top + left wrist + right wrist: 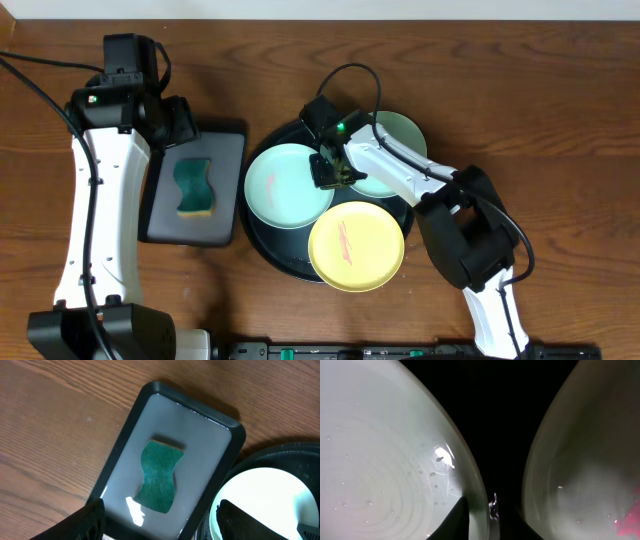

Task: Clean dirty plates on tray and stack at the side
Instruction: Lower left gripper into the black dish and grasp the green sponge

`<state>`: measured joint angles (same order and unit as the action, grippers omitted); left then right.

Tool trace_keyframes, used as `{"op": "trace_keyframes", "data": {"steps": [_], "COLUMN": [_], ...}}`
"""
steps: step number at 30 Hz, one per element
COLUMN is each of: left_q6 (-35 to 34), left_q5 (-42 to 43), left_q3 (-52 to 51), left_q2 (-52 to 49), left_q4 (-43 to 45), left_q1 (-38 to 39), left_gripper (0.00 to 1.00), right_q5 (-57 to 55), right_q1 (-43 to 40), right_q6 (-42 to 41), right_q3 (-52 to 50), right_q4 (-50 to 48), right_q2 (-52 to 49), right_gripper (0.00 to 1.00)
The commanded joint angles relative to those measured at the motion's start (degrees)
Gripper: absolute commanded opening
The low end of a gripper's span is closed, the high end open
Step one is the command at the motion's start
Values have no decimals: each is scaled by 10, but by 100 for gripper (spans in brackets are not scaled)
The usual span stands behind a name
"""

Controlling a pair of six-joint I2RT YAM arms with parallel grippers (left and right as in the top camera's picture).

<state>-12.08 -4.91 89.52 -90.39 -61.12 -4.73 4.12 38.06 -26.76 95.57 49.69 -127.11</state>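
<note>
The black tray [262, 238] holds three plates. A mint green plate [285, 190] lies at its left, a second mint green plate [400, 135] at the back right is partly under my right arm, and a yellow plate [360, 255] with an orange-red smear lies in front. My right gripper [331, 172] is at the left mint plate's right rim. In the right wrist view its fingers [487, 520] straddle that plate's rim [380, 460] closely. The other mint plate [585, 460] shows a reddish smear. My left gripper [183, 122] is open and empty above the grey tray, also in the left wrist view [165, 527].
A flat grey rectangular tray [225, 160] with a black edge lies left of the black tray and holds a green sponge [196, 187], also seen in the left wrist view [159, 477]. Wooden table surrounds both trays.
</note>
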Motion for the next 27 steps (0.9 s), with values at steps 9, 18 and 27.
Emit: {"op": "trace_keyframes", "data": {"steps": [9,18,27], "left_q6": [-7,20,24], "left_q5": [-9,-1,-1], "left_q3": [-30,-83,-85], "left_q2": [-3,-39,-158], "left_q4": [-1,8,14], "left_q1": [-2,-2,-5], "left_gripper": [68,62,53], "right_q5": [-27,-28,-28], "right_q1": [10,10,10], "right_q6": [-9,-9,-6], "right_q3": [6,6,2], "right_q4": [-7,-8,-10], "right_q2": [-5,-5,-5], "right_gripper": [1,1,1]}}
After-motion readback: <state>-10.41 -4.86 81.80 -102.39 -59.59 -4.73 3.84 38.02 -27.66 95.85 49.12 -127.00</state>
